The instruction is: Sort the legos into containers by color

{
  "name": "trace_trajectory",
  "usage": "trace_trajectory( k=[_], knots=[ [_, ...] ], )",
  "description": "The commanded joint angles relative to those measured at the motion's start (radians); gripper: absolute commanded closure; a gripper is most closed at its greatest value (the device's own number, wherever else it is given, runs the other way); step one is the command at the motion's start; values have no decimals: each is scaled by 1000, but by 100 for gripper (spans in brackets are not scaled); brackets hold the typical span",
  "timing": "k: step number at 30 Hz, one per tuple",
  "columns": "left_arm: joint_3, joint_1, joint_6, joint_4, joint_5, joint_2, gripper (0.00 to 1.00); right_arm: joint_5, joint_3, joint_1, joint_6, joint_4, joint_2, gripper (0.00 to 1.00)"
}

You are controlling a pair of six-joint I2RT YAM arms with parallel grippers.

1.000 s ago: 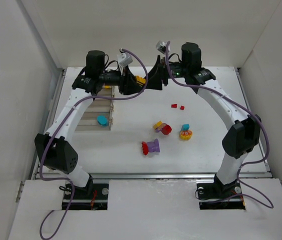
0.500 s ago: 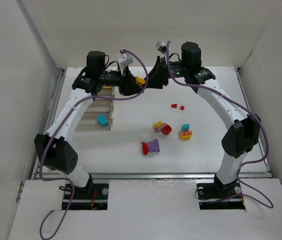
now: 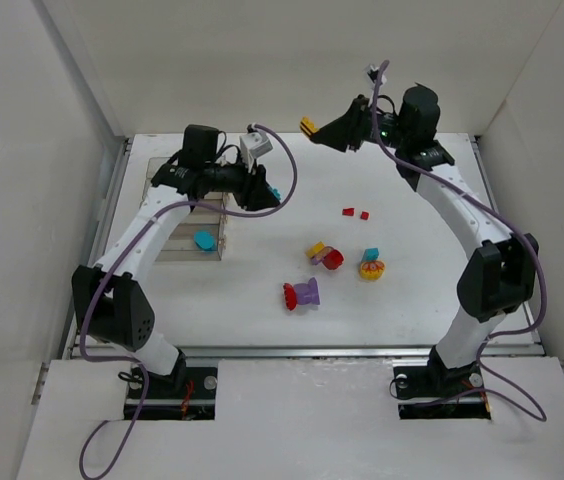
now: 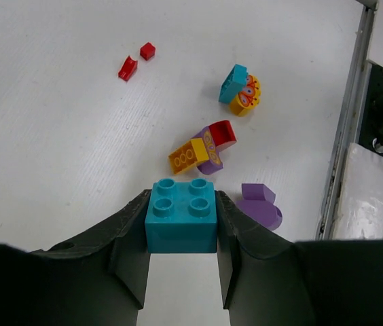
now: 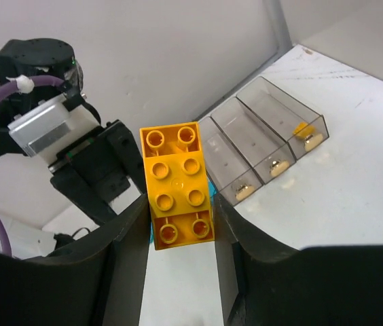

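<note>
My left gripper (image 3: 265, 190) is shut on a cyan four-stud brick (image 4: 180, 216) and holds it above the table, just right of the clear containers (image 3: 190, 222). My right gripper (image 3: 324, 131) is shut on a long yellow brick (image 5: 176, 183) and holds it high over the back of the table. In the right wrist view the containers (image 5: 266, 132) lie beyond the yellow brick. One bin holds a cyan piece (image 3: 204, 240). Loose legos lie mid-table: two small red pieces (image 3: 355, 213), a yellow-red-purple clump (image 3: 324, 255), a cyan-orange clump (image 3: 371, 264) and a red-purple clump (image 3: 302, 294).
White walls enclose the table on the left, back and right. The left wrist view shows the red pieces (image 4: 134, 61), the clumps (image 4: 202, 151) (image 4: 240, 89), a purple piece (image 4: 259, 206) and the table's metal edge rail (image 4: 344, 136). The left arm's wrist (image 5: 56, 129) faces my right gripper.
The two grippers were together at the back middle. Now they are apart: the right has risen up and right with the yellow brick, the left has drawn down with the cyan brick.
</note>
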Motion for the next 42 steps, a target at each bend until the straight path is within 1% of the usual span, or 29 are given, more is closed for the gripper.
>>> trace_trajectory(
  k=[1, 4, 5, 7, 8, 9, 10, 11, 13, 16, 18, 19, 22, 28, 33, 38, 39, 40, 42],
  knots=[
    [4, 2, 29, 4, -27, -56, 100, 24, -1, 23, 89, 140, -23, 100],
    [-10, 27, -42, 63, -95, -56, 100, 49, -10, 14, 98, 140, -14, 100],
    [-10, 36, -68, 82, -162, -56, 100, 58, -19, 14, 98, 140, -14, 100],
    [-21, 64, -118, 125, -234, -56, 100, 78, -30, 14, 98, 140, -4, 100],
    [-21, 64, -119, 125, -307, -56, 100, 87, -45, 14, 98, 140, -4, 100],
    [-21, 88, -119, 134, -338, -56, 100, 98, -45, 14, 98, 140, -4, 100],
    [-21, 97, -119, 114, -368, -56, 100, 98, -56, 14, 98, 140, 5, 100],
    [-21, 107, -82, 94, -420, -56, 100, 98, -56, 14, 98, 140, 15, 100],
    [-30, 142, -33, 36, -467, -67, 100, 98, -56, 14, 98, 128, 28, 100],
    [-103, 194, 44, 16, -579, -98, 100, 89, -65, 14, 98, 103, 46, 100],
    [-131, 237, 55, -22, -663, -98, 100, 89, -65, 14, 98, 103, 55, 100],
    [-131, 237, 42, -41, -751, -98, 100, 89, -65, 14, 98, 94, 55, 100],
    [-151, 255, 29, -124, -826, -69, 100, 89, -65, 32, 98, 85, 65, 100],
    [-174, 275, 19, -180, -848, -35, 100, 89, -65, 50, 89, 75, 74, 100],
    [-218, 285, 19, -203, -896, 5, 100, 100, -87, 50, 89, 75, 65, 100],
    [-229, 294, 41, -213, -896, 46, 100, 109, -107, 50, 80, 75, 42, 100],
    [-238, 294, 41, -213, -896, 46, 97, 109, -107, 50, 80, 65, 42, 100],
    [-249, 294, 50, -200, -905, 46, 91, 118, -107, 50, 80, 65, 42, 100],
    [-263, 294, 50, -188, -905, 46, 83, 118, -107, 50, 80, 65, 33, 100]
  ],
)
